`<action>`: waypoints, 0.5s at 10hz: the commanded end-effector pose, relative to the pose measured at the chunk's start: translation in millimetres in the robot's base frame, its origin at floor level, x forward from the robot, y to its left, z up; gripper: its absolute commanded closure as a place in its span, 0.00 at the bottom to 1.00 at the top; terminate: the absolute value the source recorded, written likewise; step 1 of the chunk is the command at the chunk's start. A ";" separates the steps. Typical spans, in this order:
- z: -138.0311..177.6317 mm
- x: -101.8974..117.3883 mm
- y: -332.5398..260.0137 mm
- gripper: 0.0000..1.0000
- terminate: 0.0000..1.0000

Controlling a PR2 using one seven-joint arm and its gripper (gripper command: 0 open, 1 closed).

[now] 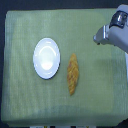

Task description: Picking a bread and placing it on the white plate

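The gripper [98,37] hangs at the exterior view's upper right, well apart from the bread [73,73]; whether its fingers are spread or pressed together cannot be told at this blur. It holds nothing. The bread lies flat on the green cloth [25,105], just beside the plate [46,58], on the plate's right in this view, not touching it. The approach seems the step in hand: next the arm must reach over the bread and descend. Beyond the cloth's edges little shows.

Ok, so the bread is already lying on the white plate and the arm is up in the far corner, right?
Not quite. In the exterior view the bread lies on the green cloth beside the white plate, on its right, apart from it. The arm is indeed in the upper right corner.
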 end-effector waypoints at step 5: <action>-4.7 -2.1 17.4 0.00 0.00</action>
